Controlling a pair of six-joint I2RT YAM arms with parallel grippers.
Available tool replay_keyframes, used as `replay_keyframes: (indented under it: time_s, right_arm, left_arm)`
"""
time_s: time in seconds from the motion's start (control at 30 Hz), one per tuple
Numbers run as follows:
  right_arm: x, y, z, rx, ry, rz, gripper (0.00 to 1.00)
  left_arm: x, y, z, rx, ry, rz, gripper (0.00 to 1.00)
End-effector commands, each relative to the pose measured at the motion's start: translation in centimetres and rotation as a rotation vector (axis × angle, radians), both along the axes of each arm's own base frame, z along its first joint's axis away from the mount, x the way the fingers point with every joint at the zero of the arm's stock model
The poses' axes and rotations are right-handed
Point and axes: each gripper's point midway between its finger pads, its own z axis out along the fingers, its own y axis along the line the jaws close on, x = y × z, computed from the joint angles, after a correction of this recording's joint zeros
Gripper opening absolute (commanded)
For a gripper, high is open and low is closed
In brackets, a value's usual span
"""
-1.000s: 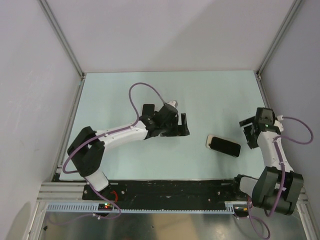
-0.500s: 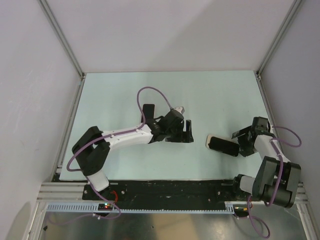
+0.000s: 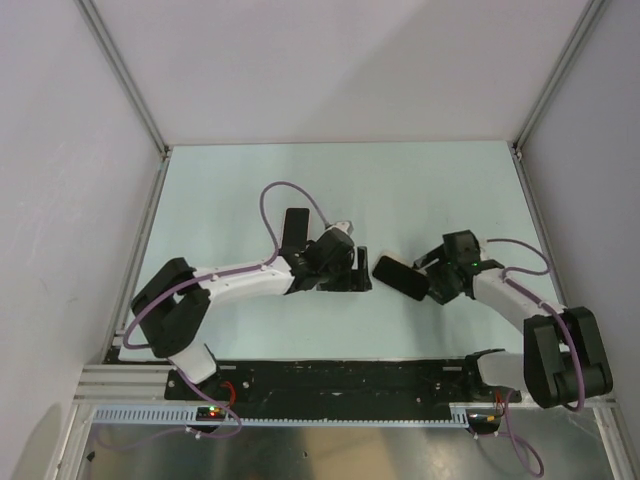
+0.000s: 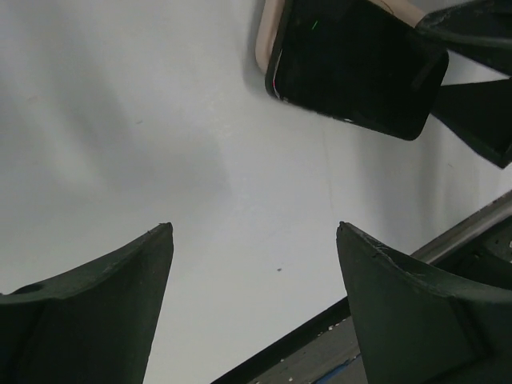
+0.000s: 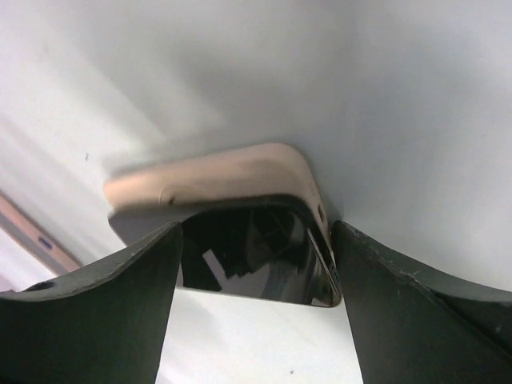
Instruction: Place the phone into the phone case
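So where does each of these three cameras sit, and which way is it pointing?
Top: fixed high behind the robot, looking down at the table; left arm and right arm show whole.
Left wrist: on the left arm, facing the table past the open left tool; two fingers show.
Right wrist: on the right arm, facing the phone and case; the right tool has its fingers flanking the phone.
Shared: all three see the phone; left wrist also catches the right tool.

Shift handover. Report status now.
Left gripper open, empty. Right gripper astride glossy black phone, grip unclear. Phone lies on pale pink case, rim showing at one end. Nothing blocking.
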Motion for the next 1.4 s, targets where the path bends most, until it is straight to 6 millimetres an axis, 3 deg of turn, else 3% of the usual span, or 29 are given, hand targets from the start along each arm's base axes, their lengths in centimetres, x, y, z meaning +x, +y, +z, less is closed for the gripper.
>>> replay_keyframes:
  time_s: [0.0, 0.13, 0.23, 0.33, 0.47, 0.57, 0.67, 0.77, 0.97, 1.37]
  right_arm:
    - [0.4, 5.8, 0.2, 0.115, -0.011, 0.000, 0.81]
    - [0.2, 9.8, 0.8, 0.138, -0.032, 0.043, 0.82]
    - [-0.2, 10.8, 1.6, 0.145, -0.053, 0.077, 0.83]
    - [-0.2, 8.7, 3.3, 0.086, -0.107, 0.086, 0.83]
    - [0.4, 3.9, 5.3, -0.063, -0.191, 0.124, 0.82]
    - [0.9, -0.5, 5.8, -0.168, -0.197, 0.102, 0.83]
    - [2.1, -2.9, 5.6, -0.190, -0.195, 0.085, 0.83]
    - [3.4, -3.8, 4.9, -0.217, -0.157, 0.095, 0.82]
    - [4.5, -4.6, 3.6, -0.258, -0.097, 0.103, 0.77]
    - [4.7, -5.7, 4.4, -0.261, -0.123, 0.098, 0.77]
  left_arm:
    - [1.6, 2.9, 1.5, -0.041, -0.025, 0.152, 0.87]
    - [2.0, 5.4, 1.4, -0.073, 0.007, 0.324, 0.88]
    - [2.2, 6.1, 1.5, -0.119, 0.037, 0.449, 0.89]
    - [2.7, 5.2, 1.9, -0.141, 0.050, 0.475, 0.89]
    - [3.4, 2.3, 2.4, -0.145, 0.057, 0.420, 0.90]
    - [4.1, 0.7, 2.0, -0.085, 0.037, 0.418, 0.92]
    - [4.9, -0.2, 1.4, -0.021, 0.011, 0.473, 0.95]
    - [5.8, -0.2, 0.8, 0.076, -0.043, 0.532, 0.96]
    - [7.4, -2.3, -0.3, 0.185, -0.106, 0.531, 0.96]
    - [8.0, -5.9, -2.2, 0.243, -0.114, 0.505, 0.99]
